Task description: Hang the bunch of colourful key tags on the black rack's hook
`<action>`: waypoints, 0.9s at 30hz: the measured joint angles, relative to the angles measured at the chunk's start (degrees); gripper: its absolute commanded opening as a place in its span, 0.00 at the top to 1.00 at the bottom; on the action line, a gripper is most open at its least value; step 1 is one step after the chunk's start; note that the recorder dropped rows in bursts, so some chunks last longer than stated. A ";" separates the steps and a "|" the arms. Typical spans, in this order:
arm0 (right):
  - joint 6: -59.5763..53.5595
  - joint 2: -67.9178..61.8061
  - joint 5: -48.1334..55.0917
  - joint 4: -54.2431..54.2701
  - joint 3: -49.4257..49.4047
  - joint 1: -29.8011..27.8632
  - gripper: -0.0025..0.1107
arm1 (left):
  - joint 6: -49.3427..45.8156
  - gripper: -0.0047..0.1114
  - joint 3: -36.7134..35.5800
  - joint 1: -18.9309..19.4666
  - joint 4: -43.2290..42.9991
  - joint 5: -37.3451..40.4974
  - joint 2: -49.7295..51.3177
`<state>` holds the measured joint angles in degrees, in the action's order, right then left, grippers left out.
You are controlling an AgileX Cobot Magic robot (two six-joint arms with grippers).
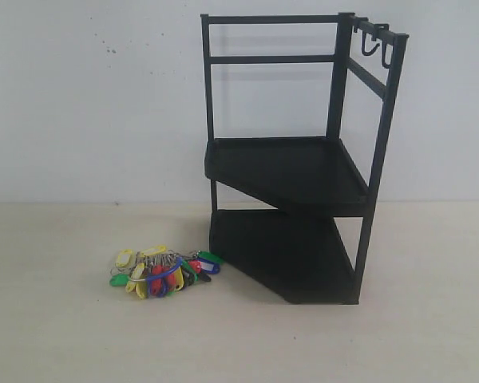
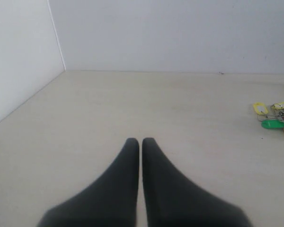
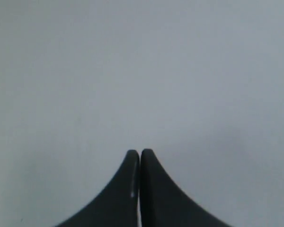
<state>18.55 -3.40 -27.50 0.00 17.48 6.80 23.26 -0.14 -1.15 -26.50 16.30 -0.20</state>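
Note:
The colourful key tag bunch point(image 1: 163, 271) lies on the pale table, left of the black rack point(image 1: 299, 171). Two small J-shaped hooks point(image 1: 377, 46) hang from the rack's top right rail with nothing on them. Neither arm shows in the exterior view. My left gripper point(image 2: 140, 141) is shut with nothing held, low over bare table; part of the key tag bunch point(image 2: 276, 117) shows far off to one side at the frame edge. My right gripper point(image 3: 140, 152) is shut too, nothing in it, facing a plain grey-white surface.
A white wall point(image 1: 96, 96) stands behind the table, and a side wall point(image 2: 19, 56) meets it at a corner in the left wrist view. The rack's two solid trays point(image 1: 287, 171) hold nothing.

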 measured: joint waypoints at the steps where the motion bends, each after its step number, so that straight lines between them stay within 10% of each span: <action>1: 6.03 -3.46 7.97 -8.80 6.97 0.00 0.98 | 0.00 0.92 0.00 0.00 0.00 0.00 0.00; 5: 19.34 -16.39 34.63 -22.56 21.87 0.00 0.98 | 0.00 0.92 0.00 0.00 0.00 0.00 0.00; 13: -6.31 -32.96 64.87 7.08 25.11 6.91 0.98 | 0.00 0.92 0.00 0.00 0.00 0.00 0.00; 18: -10.59 -38.42 72.65 12.88 25.11 7.73 0.98 | 0.00 0.92 0.00 0.00 0.00 0.00 0.00; 27: -51.49 -54.02 79.39 43.70 25.15 16.70 0.98 | 0.00 0.92 0.00 0.00 0.00 0.00 0.00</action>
<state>-32.95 -57.42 51.89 43.70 42.64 23.51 23.26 -0.14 -1.15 -26.50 16.30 -0.20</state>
